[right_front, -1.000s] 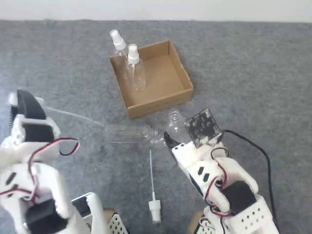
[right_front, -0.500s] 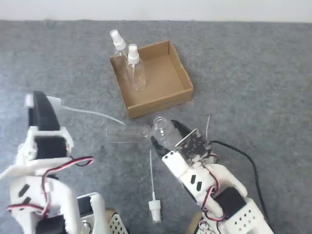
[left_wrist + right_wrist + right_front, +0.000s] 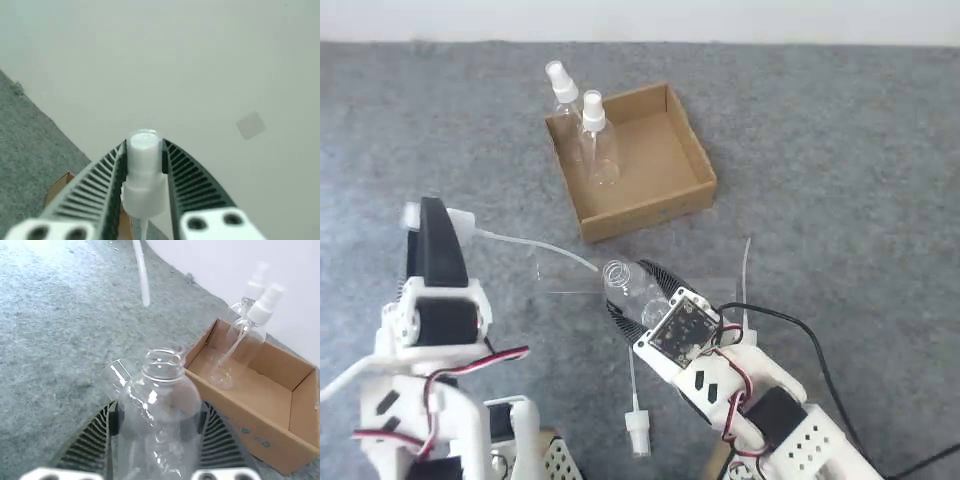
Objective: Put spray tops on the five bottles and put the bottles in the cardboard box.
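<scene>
Your left gripper (image 3: 144, 150) pinches the white plastic spray top (image 3: 144, 172). Your right gripper (image 3: 632, 290) clamps the clear plastic bottle (image 3: 160, 400) near the brown cardboard box (image 3: 650, 213), mouth facing the dip tube, likely for insertion.

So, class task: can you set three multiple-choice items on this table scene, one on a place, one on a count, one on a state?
1. The loose spray top lies: A on a shelf; B on the carpet; C on a bottle.
2. Capped bottles standing in the cardboard box: A two; B none; C five.
3. The bottle in the right claw is: A capped; B crushed; C open, no top.
Answers: 1 B, it lies flat on the grey carpet; 2 A, both stand in one corner; 3 C, its bare neck shows.
</scene>
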{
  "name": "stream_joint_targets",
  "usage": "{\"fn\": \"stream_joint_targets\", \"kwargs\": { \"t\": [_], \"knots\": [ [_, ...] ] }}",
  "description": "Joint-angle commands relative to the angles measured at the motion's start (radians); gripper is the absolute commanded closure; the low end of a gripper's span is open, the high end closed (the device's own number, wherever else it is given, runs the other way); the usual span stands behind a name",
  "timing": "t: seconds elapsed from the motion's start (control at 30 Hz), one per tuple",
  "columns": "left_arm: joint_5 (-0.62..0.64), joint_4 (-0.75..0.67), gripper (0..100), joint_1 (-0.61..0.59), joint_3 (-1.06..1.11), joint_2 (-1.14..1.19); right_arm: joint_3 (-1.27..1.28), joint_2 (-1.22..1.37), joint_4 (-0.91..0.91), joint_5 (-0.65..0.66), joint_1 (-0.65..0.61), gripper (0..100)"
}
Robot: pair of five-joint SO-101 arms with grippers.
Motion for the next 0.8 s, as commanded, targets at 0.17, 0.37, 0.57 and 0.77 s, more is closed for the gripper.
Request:
{"fn": "stream_joint_targets", "kwargs": {
  "t": [0.17,0.37,0.57,0.77],
  "knots": [
    [-0.038,-0.032,99,0.063,0.022,-0.021,-0.005,-0.022,-0.024,0.057,-0.013,96.1],
    [-0.078,-0.035,99,0.110,0.053,-0.021,0.012,-0.022,-0.024,0.086,-0.035,96.3],
    [-0.109,-0.034,99,0.118,0.059,-0.021,0.014,-0.022,-0.024,0.091,-0.036,96.3],
    [-0.124,-0.034,99,0.117,0.061,-0.021,0.015,-0.022,-0.024,0.091,-0.036,96.4]
  ]
}}
